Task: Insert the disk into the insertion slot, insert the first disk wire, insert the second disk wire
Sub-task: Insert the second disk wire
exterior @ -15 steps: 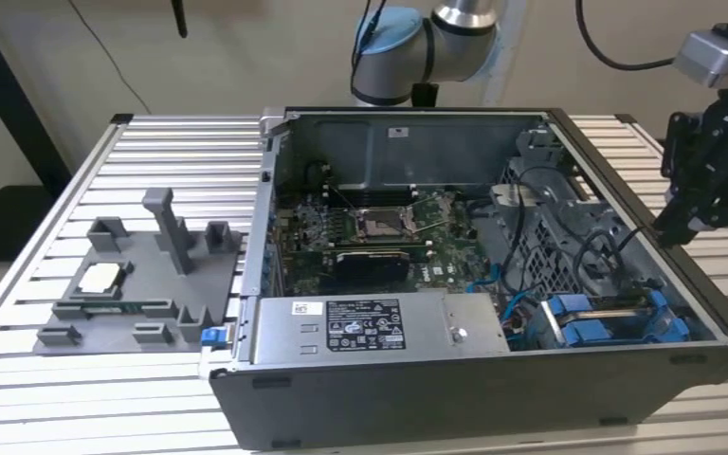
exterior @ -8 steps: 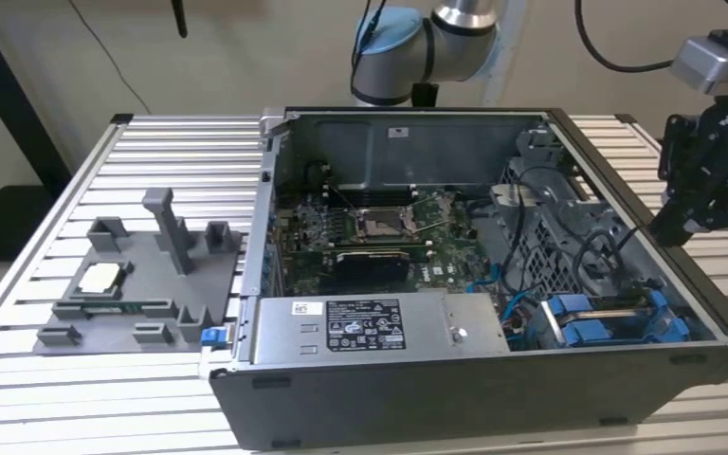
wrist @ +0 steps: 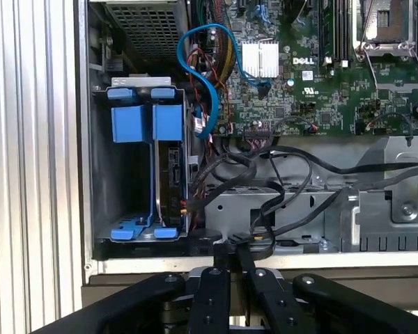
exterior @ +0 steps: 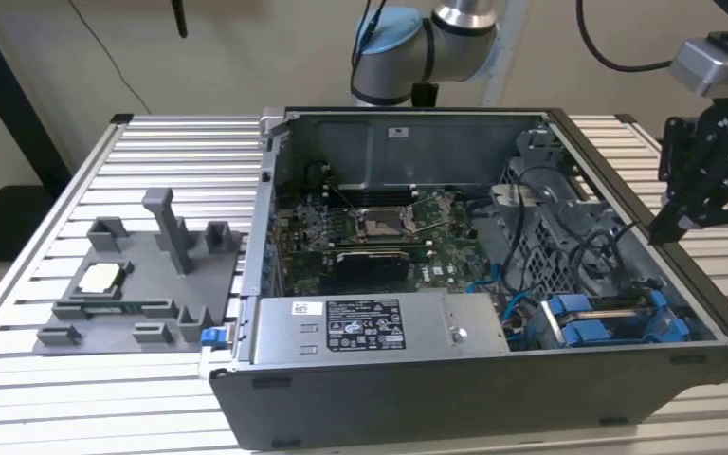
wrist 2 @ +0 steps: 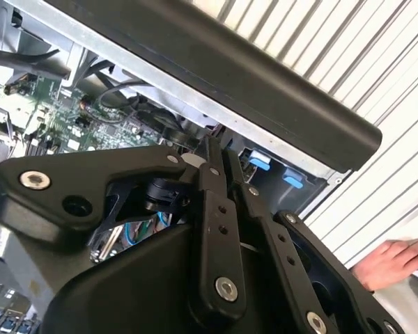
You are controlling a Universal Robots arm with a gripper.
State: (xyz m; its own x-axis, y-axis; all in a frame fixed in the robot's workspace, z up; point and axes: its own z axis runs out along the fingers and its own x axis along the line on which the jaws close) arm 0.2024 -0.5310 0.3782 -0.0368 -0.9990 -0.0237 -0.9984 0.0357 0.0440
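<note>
Your tool [exterior: 667,227] hangs high toward the exterior view's right, outside the case [exterior: 465,403] and above its side wall. Its body is partly cut off by the frame edge. In both wrist views the fingers are nearly closed, with a black cable held between them [wrist 2: 210,147] [wrist: 231,252].

The disk [wrist: 171,177] is not in the tool. In the first wrist view you see it edge-on in the slot [wrist: 184,202] of the cage [wrist: 97,174], as a dark slab between the blue ends of its carrier, so its label is hidden. The bay beside it has a blue carrier [wrist: 130,124] with no drive showing in it. In the exterior view the cage [exterior: 607,320] sits at the lower right inside the case. There you can make out blue frames, but the disk itself is hard to pick out.

A blue cable [wrist: 214,104] loops over the board [wrist: 313,76] and comes down close to the disk's connector edge — you cannot tell whether it is plugged in. Black cables [wrist: 279,167] tangle just beside the cage, and their ends are lost under one another.

In the second wrist view the tool's links cover most of the case interior, and two blue tabs [wrist 2: 259,162] peek past them. A person's hand [wrist 2: 393,261] rests on the table [wrist 2: 376,83] — only part of it shows.

On the exterior view's left, a grey fixture [exterior: 149,284] stands on the table [exterior: 35,398], well apart from the case.
</note>
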